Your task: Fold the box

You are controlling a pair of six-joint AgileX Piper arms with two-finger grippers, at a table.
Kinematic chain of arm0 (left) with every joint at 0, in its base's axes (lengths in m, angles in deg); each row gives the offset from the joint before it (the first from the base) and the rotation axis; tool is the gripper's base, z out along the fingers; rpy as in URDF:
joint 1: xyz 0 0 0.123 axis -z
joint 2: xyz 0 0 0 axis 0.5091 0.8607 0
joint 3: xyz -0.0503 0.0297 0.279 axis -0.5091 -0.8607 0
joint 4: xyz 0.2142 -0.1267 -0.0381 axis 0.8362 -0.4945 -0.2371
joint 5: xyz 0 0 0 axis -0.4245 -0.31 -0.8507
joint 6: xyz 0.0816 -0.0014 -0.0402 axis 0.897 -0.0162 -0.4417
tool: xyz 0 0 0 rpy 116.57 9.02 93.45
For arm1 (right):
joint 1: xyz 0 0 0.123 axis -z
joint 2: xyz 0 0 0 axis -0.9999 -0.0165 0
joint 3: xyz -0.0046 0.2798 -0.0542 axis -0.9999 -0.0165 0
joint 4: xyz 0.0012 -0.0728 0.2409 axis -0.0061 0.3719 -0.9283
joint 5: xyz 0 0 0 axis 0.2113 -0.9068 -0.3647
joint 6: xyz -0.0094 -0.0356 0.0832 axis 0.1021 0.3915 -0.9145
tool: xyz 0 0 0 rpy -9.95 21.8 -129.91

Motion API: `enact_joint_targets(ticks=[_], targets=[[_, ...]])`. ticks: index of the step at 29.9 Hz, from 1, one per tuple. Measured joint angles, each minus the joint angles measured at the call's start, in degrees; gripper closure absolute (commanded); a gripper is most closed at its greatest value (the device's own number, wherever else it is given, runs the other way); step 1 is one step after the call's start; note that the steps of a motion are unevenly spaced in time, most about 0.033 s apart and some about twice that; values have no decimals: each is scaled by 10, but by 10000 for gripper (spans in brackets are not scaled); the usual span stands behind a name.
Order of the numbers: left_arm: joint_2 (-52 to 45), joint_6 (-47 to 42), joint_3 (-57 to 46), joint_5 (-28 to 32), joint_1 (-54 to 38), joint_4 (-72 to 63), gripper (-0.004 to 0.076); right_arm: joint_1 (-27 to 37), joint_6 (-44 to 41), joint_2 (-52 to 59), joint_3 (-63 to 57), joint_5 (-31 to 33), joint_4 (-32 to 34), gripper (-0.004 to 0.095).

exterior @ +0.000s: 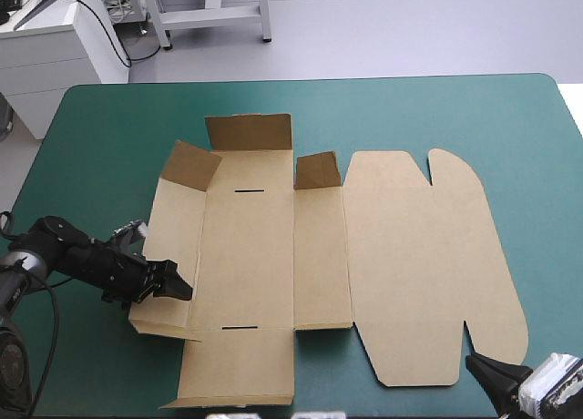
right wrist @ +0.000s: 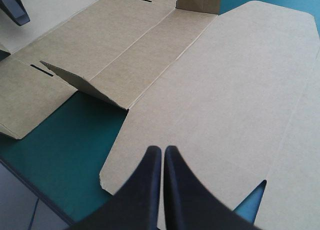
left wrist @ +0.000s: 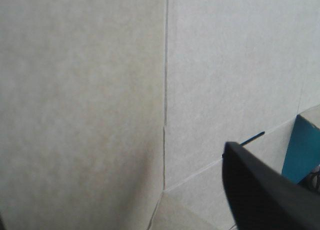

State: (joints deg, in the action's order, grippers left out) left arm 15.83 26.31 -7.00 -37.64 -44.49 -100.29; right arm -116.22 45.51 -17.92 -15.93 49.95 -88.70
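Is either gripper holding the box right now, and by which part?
The right gripper holds nothing, its fingers shut by the box's lid panel. The left gripper is at the left side panel; it is open and not yet holding it.

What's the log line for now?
brown cardboard box: mostly flat | left tool: open, at left panel | right tool: shut, by lid

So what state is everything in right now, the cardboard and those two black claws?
box: unfolded, its main panels lying flat.
far flaps: three tipped up at the box's far edge.
lid: flat on the table.
left gripper: open, at the box's left panel.
right gripper: shut, holding nothing, over the lid's near edge.
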Motion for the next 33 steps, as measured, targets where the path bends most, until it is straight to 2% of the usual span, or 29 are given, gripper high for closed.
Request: enact_joint_targets(ticks=[2, 4, 19, 27, 33], targets=[[0, 0, 0, 0, 7, 0, 612, 0, 0, 0, 0, 0, 0, 908], [0, 0, 0, 0, 9, -2, 734, 0, 1, 0, 0, 0, 0, 908], [0, -8, 12, -2, 10, -33, 732, 0, 1, 0, 0, 0, 0, 908], [1, -84, 131, -10, 45, 116, 732, 0, 1, 0, 0, 0, 0, 908], [12, -92, 262, -16, 143, 267, 732, 0, 1, 0, 0, 0, 0, 908]])
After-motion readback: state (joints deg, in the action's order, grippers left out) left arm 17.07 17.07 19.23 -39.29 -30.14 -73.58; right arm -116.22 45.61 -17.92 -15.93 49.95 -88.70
